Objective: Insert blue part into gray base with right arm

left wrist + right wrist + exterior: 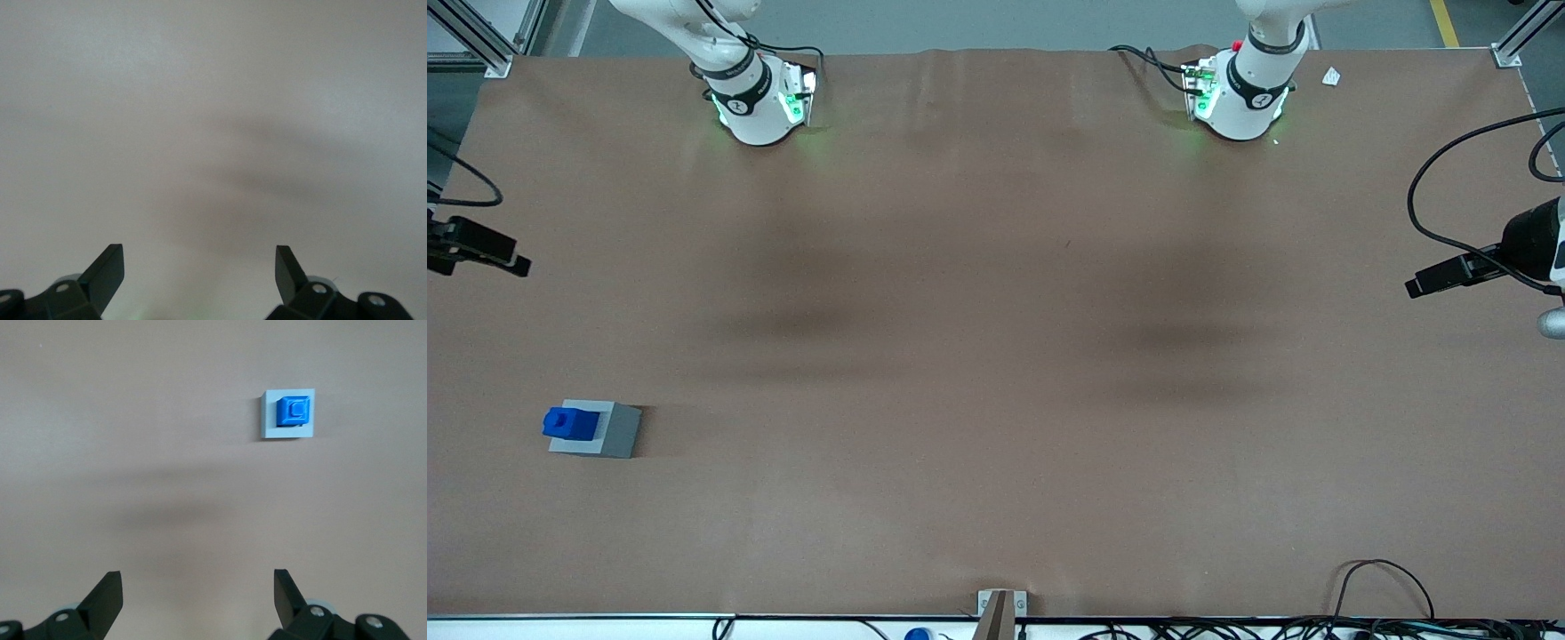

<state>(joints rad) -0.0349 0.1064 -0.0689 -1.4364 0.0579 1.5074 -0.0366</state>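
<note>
- Since the small bright-blue plastic block [293,411] already sits inside the outline of the light-gray square plastic box [270,430], the step in hand looks like checking the seat, not fetching.
- Both rest on the brown table [996,498] toward the working arm's end, at about eight o'clock from the table's middle in the front view, nearer that camera than the arm bases.
- The black two-finger gripper [198,607] of the white right arm [743,98] hangs high above the table, well apart from the pair, its claw spread wide with nothing in it.
- The block stands proud and crowds one corner of the box, so full seating is doubtful.
- If pressing is needed, come straight down over the block; a sideways nudge would likely slide the loose box.
</note>
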